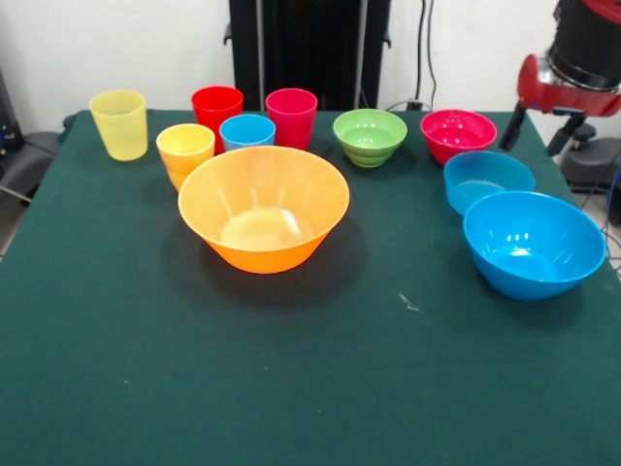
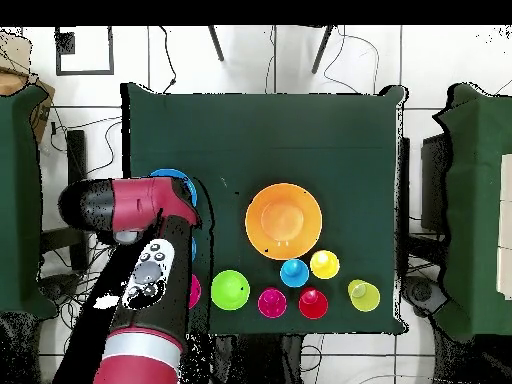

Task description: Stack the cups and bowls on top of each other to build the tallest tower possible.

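Observation:
All cups and bowls stand singly on the green table [image 1: 291,379]. The large orange bowl [image 1: 263,207] [image 2: 284,220] is in the middle. Behind it stand the yellow cup [image 1: 118,123], orange cup [image 1: 184,150], red cup [image 1: 216,112], light blue cup [image 1: 246,131] and pink cup [image 1: 291,115]. To the right are the green bowl [image 1: 370,136], magenta bowl [image 1: 458,134], small blue bowl [image 1: 488,180] and large blue bowl [image 1: 534,243]. My gripper [image 1: 539,131] hangs open and empty at the far right, near the blue bowls.
In the overhead view my red arm [image 2: 130,210] covers most of the blue bowls [image 2: 172,180] and part of the magenta bowl [image 2: 194,291]. Other green tables [image 2: 475,200] stand on both sides. A black pedestal [image 1: 310,49] is behind the cups.

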Action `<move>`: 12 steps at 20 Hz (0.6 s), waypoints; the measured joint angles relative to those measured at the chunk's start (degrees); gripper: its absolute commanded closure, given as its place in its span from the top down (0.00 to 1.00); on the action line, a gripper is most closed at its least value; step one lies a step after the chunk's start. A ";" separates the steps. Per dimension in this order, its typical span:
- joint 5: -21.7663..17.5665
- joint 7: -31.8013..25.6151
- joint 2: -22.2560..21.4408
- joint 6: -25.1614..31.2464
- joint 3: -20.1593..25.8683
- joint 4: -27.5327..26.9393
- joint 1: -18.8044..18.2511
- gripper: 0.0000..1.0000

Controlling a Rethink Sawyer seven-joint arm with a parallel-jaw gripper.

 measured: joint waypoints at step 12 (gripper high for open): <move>-0.02 0.00 -2.95 2.59 -0.01 0.23 -0.08 1.00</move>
